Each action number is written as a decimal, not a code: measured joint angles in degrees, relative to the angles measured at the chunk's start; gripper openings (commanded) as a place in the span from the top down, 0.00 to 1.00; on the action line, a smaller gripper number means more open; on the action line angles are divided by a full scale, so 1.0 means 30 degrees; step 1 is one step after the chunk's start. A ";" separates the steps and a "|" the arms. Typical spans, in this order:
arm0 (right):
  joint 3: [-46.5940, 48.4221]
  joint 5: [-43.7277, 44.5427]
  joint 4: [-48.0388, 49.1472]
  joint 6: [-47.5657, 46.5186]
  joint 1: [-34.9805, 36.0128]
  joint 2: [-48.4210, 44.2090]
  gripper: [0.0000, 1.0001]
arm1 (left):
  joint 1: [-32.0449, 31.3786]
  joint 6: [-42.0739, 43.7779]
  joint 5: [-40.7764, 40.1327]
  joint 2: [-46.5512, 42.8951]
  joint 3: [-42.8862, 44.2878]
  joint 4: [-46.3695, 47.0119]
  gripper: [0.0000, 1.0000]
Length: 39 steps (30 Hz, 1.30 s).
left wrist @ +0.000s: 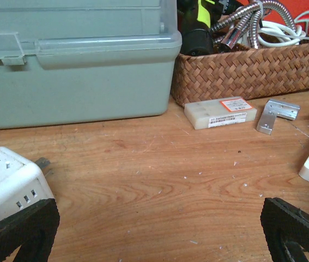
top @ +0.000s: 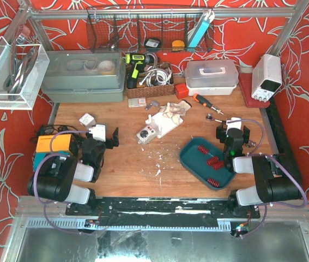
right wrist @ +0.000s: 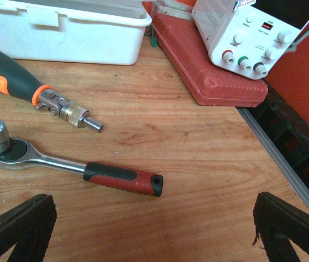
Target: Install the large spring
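Note:
Four red springs (top: pixel 214 162) lie in a teal tray (top: pixel 189 158) right of the table's middle, seen only in the top view. A white fixture board (top: pixel 162 123) with a small grey round part (top: pixel 145 134) lies at the centre. My left gripper (top: pixel 104 136) is open and empty at the left, over bare wood (left wrist: pixel 159 229). My right gripper (top: pixel 232 132) is open and empty, just behind the tray's far right corner, over bare wood (right wrist: pixel 154 229). Neither wrist view shows the springs or the tray.
A white power strip (left wrist: pixel 7 183) sits by my left finger. A grey bin (left wrist: pixel 72 65), a wicker basket (left wrist: pixel 247 71), a labelled white block (left wrist: pixel 225 112) and a metal bracket (left wrist: pixel 274 114) lie beyond. A ratchet wrench (right wrist: pixel 72 164), screwdriver (right wrist: pixel 40 93), white box (right wrist: pixel 72 33), red case (right wrist: pixel 208 71) and power supply (right wrist: pixel 241 33) lie ahead of my right gripper.

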 measured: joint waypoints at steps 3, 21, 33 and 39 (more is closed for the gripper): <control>0.0000 0.0000 0.0000 0.0000 0.0000 0.0000 0.01 | 0.0000 0.0000 0.0000 0.0000 0.0000 0.0000 0.00; 0.2922 -0.1253 -0.6411 0.0095 0.0007 -0.4743 0.01 | 0.0000 -0.0656 0.0954 -0.3410 0.3672 -0.7329 0.00; 1.2925 -0.2616 -2.0203 0.6397 0.0000 -0.5304 0.01 | 0.0000 -0.7868 0.1734 -0.5923 1.0535 -1.9285 0.00; 1.3573 -0.6288 -2.3788 0.7949 -0.0015 -0.3701 0.01 | 0.0022 -1.0586 0.3657 -0.6841 1.0936 -2.2156 0.00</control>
